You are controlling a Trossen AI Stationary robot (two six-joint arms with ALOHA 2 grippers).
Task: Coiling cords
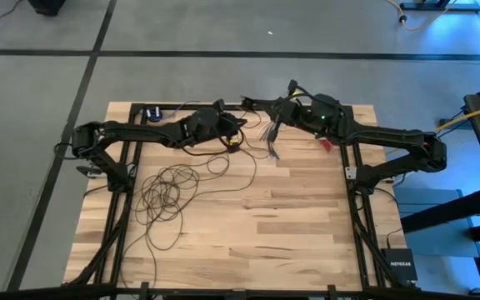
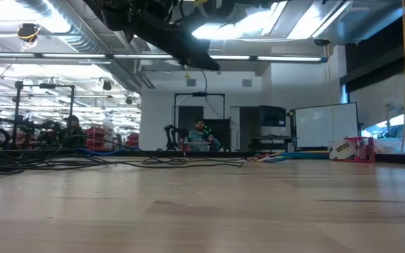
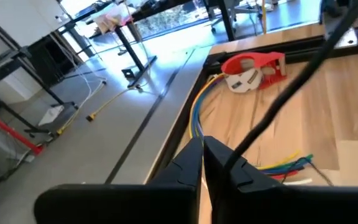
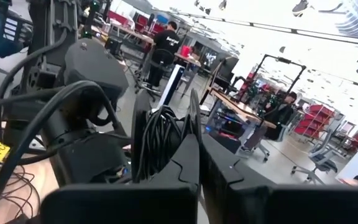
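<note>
At the far edge of the wooden table [image 1: 290,217], both grippers are raised and brought close together. The right gripper [image 4: 199,140] is closed tight, and a black spool of dark cord is seen pinched by the rim between its fingers [image 4: 179,168]. The left gripper [image 3: 202,158] is nearly closed, with only a sliver between its tips; a dark strand [image 3: 278,99] of the same cord is seen running from beside them, though whether it is clamped cannot be told.

From the fingers outward, the rest of the cord [image 1: 169,190] is seen lying in loose tangled loops on the table's left side, with a small blue puck [image 1: 152,112] near the far left corner. A short multicoloured wire bundle [image 3: 288,167] and a red tape dispenser [image 3: 253,67] lie nearby.

The step in hand appears to be winding slack onto the held spool. The next move probably calls for more loose cord to be drawn up and laid over the spool without snagging.
</note>
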